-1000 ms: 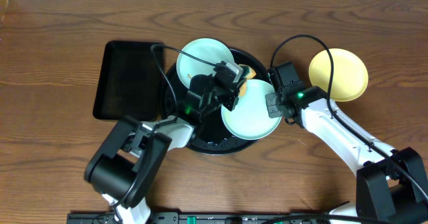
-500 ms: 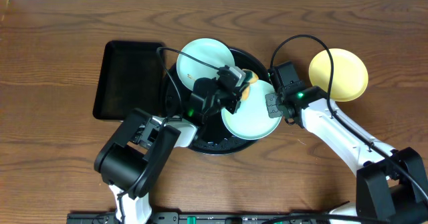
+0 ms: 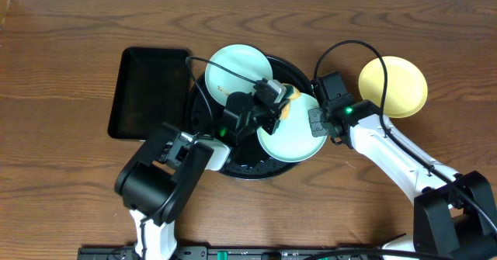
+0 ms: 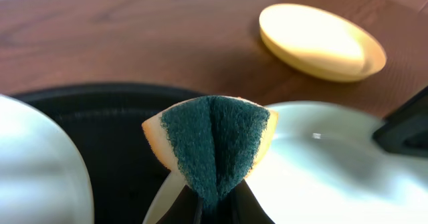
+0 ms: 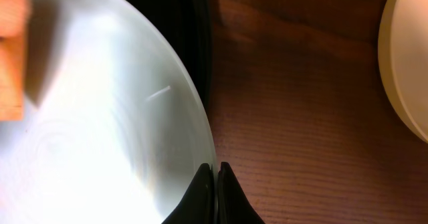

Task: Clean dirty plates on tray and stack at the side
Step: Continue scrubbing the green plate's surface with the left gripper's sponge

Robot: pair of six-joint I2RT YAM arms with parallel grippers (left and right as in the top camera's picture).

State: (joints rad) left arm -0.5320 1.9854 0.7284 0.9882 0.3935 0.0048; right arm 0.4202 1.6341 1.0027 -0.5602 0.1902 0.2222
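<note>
The round black tray (image 3: 203,114) holds two mint-blue plates. One (image 3: 233,67) lies at its far left. The other (image 3: 299,132) is tilted at its right, and my right gripper (image 3: 317,123) is shut on its right rim (image 5: 212,158). My left gripper (image 3: 273,105) is shut on a folded yellow sponge with a dark green scrub face (image 4: 212,140), held at that plate's upper left edge (image 4: 328,164). The sponge shows as orange in the right wrist view (image 5: 12,70). The yellow plate (image 3: 393,85) lies on the table right of the tray, also in the left wrist view (image 4: 321,40).
A rectangular black tray (image 3: 151,93) lies left of the round tray. Brown wooden table (image 3: 70,167) all round. A black cable (image 3: 349,52) loops above the right arm, near the yellow plate.
My left gripper has lowered the sponge a little at the held plate's upper left edge. The right gripper and plate have stayed put.
</note>
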